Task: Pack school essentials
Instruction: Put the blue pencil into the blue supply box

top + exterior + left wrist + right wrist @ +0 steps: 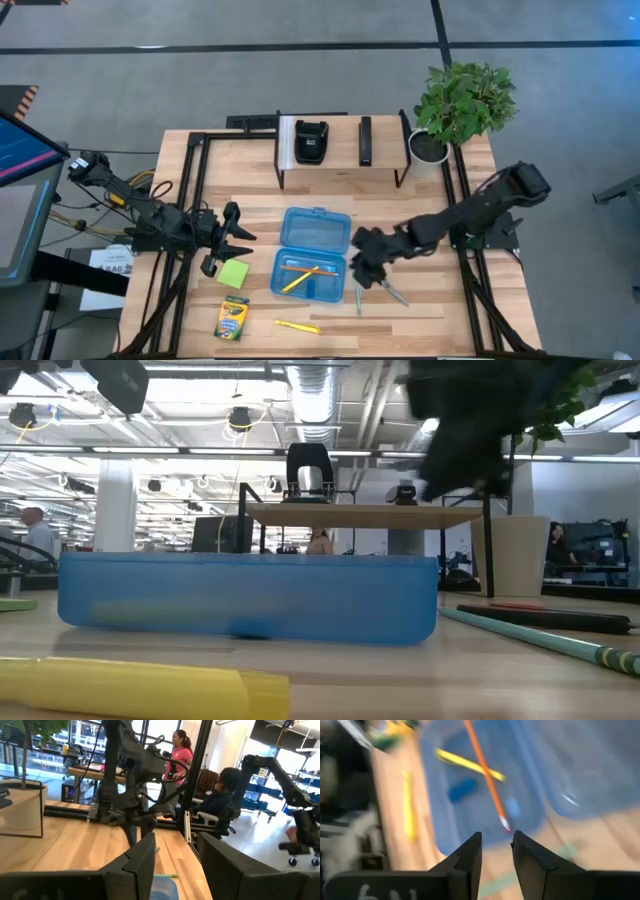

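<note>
My right fingers [368, 268], slightly spread and empty, hovered between the open blue case [312, 255] and the scissors [392, 291] on the worktop [470, 310]; a careless descent could nudge the teal pen [359, 298] away.

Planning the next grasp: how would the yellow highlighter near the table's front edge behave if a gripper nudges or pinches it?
The yellow highlighter lies flat and alone on the wood, and its body looks rounded in the low view, so a sideways nudge would probably roll it. It looks slim, rigid and likely light, so pinching across its width should hold, though smooth plastic might slip.
</note>
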Available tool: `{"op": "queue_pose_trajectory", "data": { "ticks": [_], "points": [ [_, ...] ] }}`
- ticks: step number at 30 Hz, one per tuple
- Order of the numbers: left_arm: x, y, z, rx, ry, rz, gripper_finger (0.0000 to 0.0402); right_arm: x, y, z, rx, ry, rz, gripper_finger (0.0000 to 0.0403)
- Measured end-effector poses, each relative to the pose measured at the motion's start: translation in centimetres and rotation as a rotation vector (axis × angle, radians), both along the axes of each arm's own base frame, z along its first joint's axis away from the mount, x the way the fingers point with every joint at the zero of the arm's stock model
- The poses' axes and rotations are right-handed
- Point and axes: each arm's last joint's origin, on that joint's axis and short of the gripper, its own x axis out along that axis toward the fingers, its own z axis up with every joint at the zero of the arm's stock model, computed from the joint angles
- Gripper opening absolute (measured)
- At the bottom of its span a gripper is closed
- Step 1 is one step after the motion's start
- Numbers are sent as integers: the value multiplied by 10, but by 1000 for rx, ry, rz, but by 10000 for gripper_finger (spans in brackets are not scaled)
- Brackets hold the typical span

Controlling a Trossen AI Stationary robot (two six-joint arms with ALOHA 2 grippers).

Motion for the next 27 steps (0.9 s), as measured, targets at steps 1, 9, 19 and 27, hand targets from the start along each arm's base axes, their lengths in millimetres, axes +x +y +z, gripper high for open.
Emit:
{"op": "queue_pose_trajectory", "data": {
  "ticks": [1, 9, 19, 27],
  "points": [
    [0, 0, 0, 0, 0, 1, 138, -6, 3, 2, -21, 24, -16, 122],
    [0, 0, 1, -9, -7, 9, 138, -35, 32, -3, -9, 150, -99, 121],
    [0, 1, 1, -14, -12, 25, 138, -22, 86, -20, 46, 202, -91, 119],
    [0, 1, 2, -22, -10, 26, 138, 8, 108, -27, -6, 327, -113, 118]
  ]
}}
